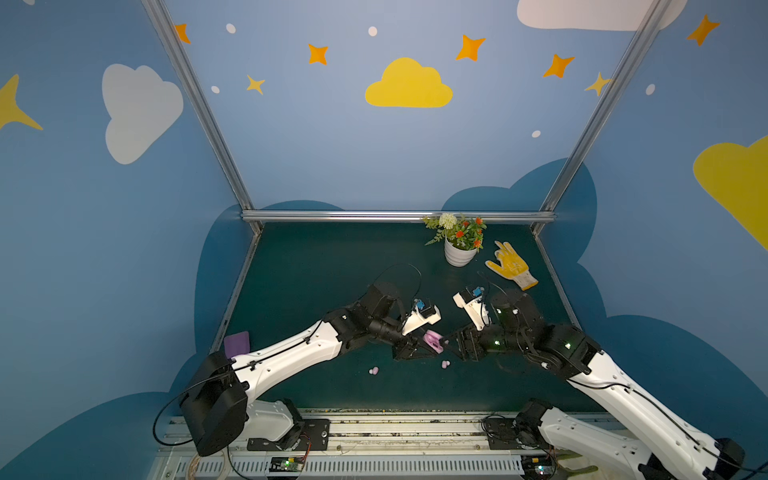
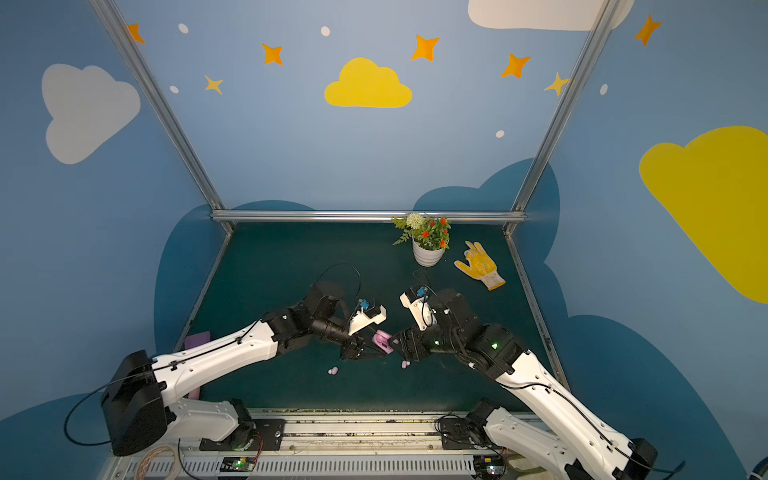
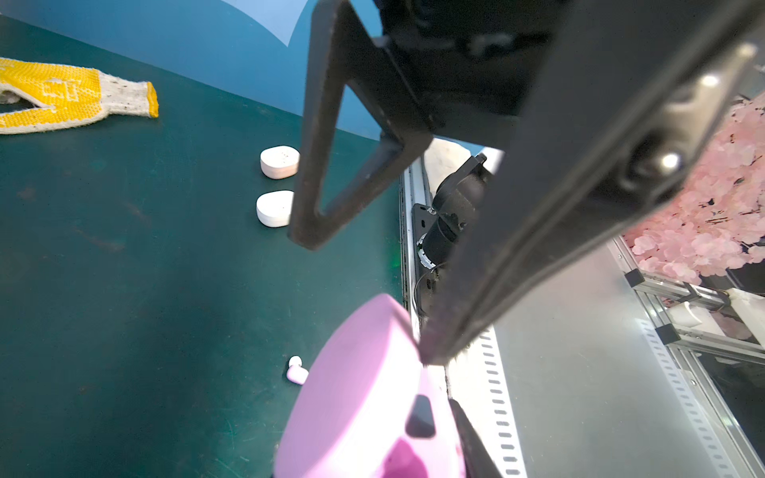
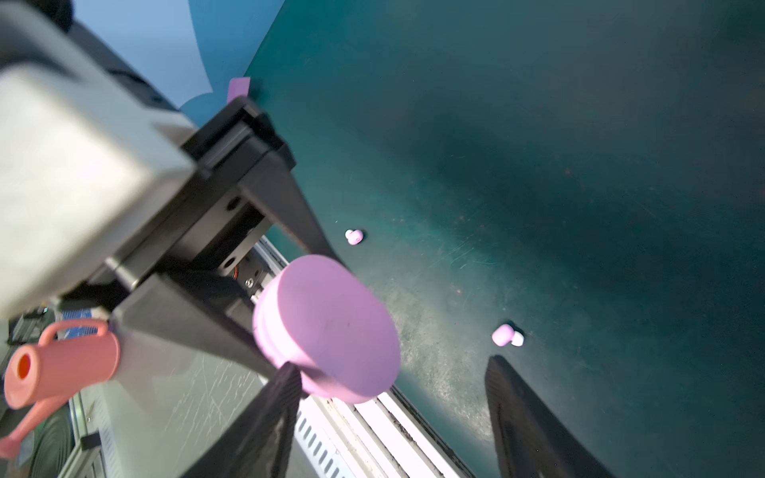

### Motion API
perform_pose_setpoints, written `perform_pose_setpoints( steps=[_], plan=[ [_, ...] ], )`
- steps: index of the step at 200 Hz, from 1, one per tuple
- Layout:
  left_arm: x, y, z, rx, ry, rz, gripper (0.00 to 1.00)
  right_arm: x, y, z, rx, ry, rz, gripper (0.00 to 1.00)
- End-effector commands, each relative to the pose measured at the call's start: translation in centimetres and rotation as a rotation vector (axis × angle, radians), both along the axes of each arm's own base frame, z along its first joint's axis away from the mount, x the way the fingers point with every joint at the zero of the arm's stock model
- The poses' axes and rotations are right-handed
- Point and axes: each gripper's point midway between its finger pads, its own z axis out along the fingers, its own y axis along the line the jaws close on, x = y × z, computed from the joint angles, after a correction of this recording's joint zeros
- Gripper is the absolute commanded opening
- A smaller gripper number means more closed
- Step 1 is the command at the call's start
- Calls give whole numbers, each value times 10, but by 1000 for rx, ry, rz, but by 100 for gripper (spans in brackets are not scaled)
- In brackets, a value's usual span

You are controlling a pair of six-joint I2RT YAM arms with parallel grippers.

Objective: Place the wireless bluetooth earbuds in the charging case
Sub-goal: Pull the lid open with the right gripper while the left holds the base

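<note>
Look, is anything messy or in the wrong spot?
Yes. One lilac earbud lies loose on the green table, another sits apart from it, both outside the lilac case that the left claw holds up.

Blue walls (image 1: 332, 145) with painted clouds (image 1: 409, 85) surround a dark green table (image 1: 332, 257).

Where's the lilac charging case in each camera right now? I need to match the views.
In both top views: lilac case at lower middle.
Left wrist: bottom middle, close up.
Right wrist: just left of centre.
Shared landmark: the loose lilac earbud nearest it, seen in all four views.
</note>
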Motion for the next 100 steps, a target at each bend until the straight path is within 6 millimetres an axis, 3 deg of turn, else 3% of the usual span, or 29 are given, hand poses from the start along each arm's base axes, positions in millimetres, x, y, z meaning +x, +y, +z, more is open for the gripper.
perform_pose_setpoints(
  steps=[1,54,100],
  plan=[
    [-10,-6,25,-68,-14,-68,15,13,-6,7,-7,-15,-71,68],
    [-15,-5,29,-83,-34,-72,14,17,-6,9,20,18,-95,68],
    [-5,-2,20,-53,-51,-13,14,13,-8,15,32,40,-100,70]
  ],
)
